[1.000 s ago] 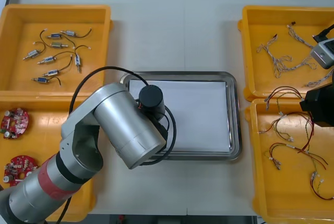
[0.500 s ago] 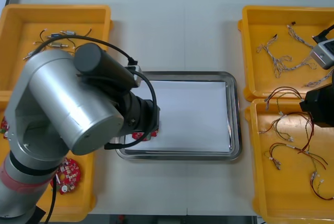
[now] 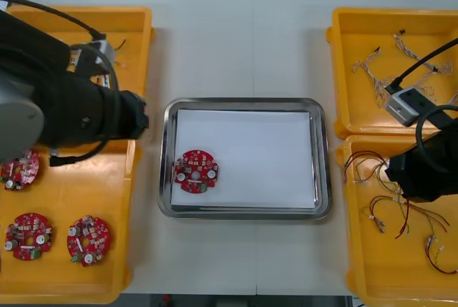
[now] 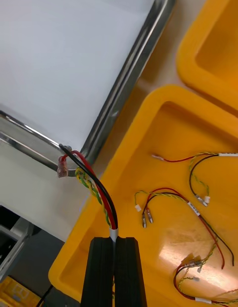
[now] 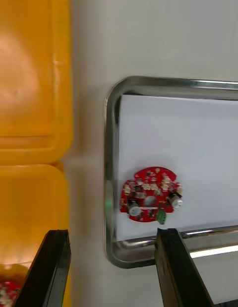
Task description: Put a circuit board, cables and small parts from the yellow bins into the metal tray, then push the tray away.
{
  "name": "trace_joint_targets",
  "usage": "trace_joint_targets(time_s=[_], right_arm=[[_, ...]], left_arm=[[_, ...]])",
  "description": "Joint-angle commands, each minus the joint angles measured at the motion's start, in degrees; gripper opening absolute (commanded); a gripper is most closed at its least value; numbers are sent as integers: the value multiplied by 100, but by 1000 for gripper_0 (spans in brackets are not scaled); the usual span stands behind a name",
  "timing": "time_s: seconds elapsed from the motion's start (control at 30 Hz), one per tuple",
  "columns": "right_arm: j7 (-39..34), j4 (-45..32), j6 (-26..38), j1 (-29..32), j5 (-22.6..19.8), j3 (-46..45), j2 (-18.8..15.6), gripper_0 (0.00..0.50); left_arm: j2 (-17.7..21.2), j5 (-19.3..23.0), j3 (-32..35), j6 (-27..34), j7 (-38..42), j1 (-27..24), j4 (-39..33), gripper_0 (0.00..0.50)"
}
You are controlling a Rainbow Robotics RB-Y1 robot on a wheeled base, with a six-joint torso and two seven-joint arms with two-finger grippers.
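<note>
Right gripper [image 4: 115, 240]: fingers nearly together, clamped on middle of a red and yellow cable [image 4: 94, 185] w/ a black strand; the cable runs up from the tips across the rim of a yellow bin [image 4: 133, 144], its far connector over the corner of the metal tray [image 4: 135, 68]. Tray is white inside, shiny rim, just beside the bin. Several more red and yellow cables [image 4: 198, 188] lie loose on the bin floor, apart from the fingers; a second yellow bin [image 4: 218, 54] sits just beyond, next to the tray.

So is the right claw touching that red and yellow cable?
Touching. The right wrist view shows the right gripper shut on the red and yellow cable, which rises from between its fingers. The left gripper hangs open near the metal tray.
</note>
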Motion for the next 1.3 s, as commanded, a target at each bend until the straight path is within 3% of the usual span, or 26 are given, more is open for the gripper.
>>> trace_joint_targets(time_s=[0.03,0.23,0.6,0.97,1.3], right_arm=[[67,-219,17,-383,-6,572,-204,0],[119,-219,17,-857,205,1328,-204,0],[181,-96,-410,-1701,688,2822,-169,0],[383,713,-902,-2580,1058,3885,280,0],[664,1355,-1500,-2932,1523,4562,403,0]], left_arm=[[722,459,683,37,-1068,65,-163,500],[1109,644,1210,37,-1956,241,153,500],[1205,424,1720,37,-3863,241,1349,500],[1205,266,1817,-232,-5682,-568,2992,500],[1153,169,1782,-610,-7256,-1403,4328,500]])
